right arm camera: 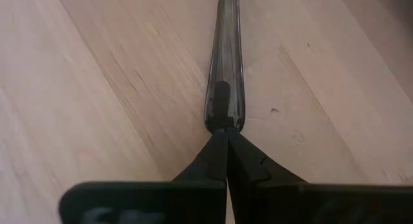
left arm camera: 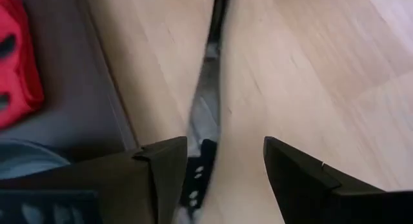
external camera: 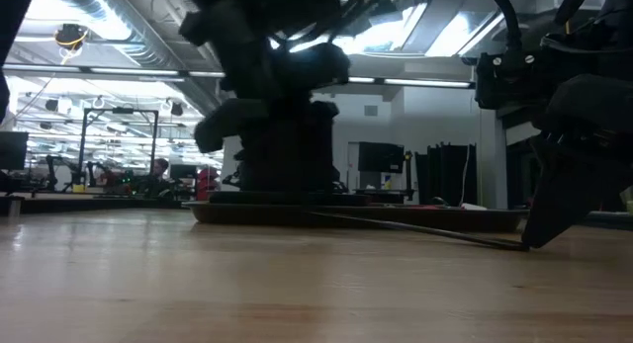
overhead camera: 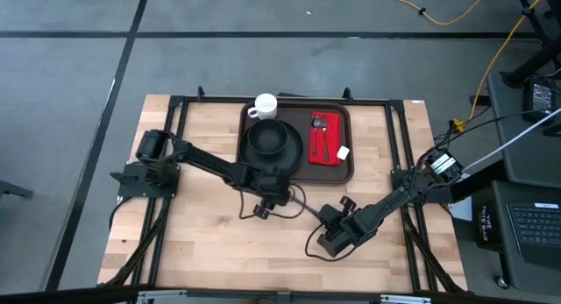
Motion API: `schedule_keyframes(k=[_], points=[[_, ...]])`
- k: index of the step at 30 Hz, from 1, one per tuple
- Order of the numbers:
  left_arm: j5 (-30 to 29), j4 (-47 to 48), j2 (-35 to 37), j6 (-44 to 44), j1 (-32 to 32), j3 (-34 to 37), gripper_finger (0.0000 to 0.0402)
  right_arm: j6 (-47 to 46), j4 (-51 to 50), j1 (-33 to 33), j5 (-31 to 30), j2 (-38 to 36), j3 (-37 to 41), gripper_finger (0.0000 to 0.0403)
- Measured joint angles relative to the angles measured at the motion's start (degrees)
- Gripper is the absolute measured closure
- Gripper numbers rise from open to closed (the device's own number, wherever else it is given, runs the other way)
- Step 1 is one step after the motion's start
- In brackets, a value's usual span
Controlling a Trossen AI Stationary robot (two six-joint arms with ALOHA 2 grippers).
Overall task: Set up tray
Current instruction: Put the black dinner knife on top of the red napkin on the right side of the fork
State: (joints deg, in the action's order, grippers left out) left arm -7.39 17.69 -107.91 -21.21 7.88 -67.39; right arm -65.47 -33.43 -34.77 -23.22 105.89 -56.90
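Your high view shows the tray (overhead camera: 297, 173) at the worktop's (overhead camera: 202, 243) far middle, holding plate (overhead camera: 273, 143), cup (overhead camera: 266, 105) and napkin (overhead camera: 326, 139). The wrist views show a knife (right arm camera: 224, 69) on the wood. Your left gripper (left arm camera: 222, 172) reaches to the tray's near edge, jaws apart over the knife. Your right gripper (right arm camera: 226, 153) sits low, near-right, jaws together on the knife's end.

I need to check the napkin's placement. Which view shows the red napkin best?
The high view: the whole red napkin lies in the tray. The left wrist view catches one edge; the others don't show it clearly.
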Motion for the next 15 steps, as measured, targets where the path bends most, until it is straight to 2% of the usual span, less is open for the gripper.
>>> schedule_keyframes(k=[6, 15], points=[[-0.9, 4.0, -2.6, -2.3, -0.1, -5.4, 0.0203, 0.8, 0.1, 0.0, 0.0, 0.0, 0.0, 0.0403], [0.8, 7.0, -2.7, 0.9, -1.8, -6.0, 0.0203, 1.5, 0.5, 0.0, -0.1, 0.0, 0.0, 0.0403]])
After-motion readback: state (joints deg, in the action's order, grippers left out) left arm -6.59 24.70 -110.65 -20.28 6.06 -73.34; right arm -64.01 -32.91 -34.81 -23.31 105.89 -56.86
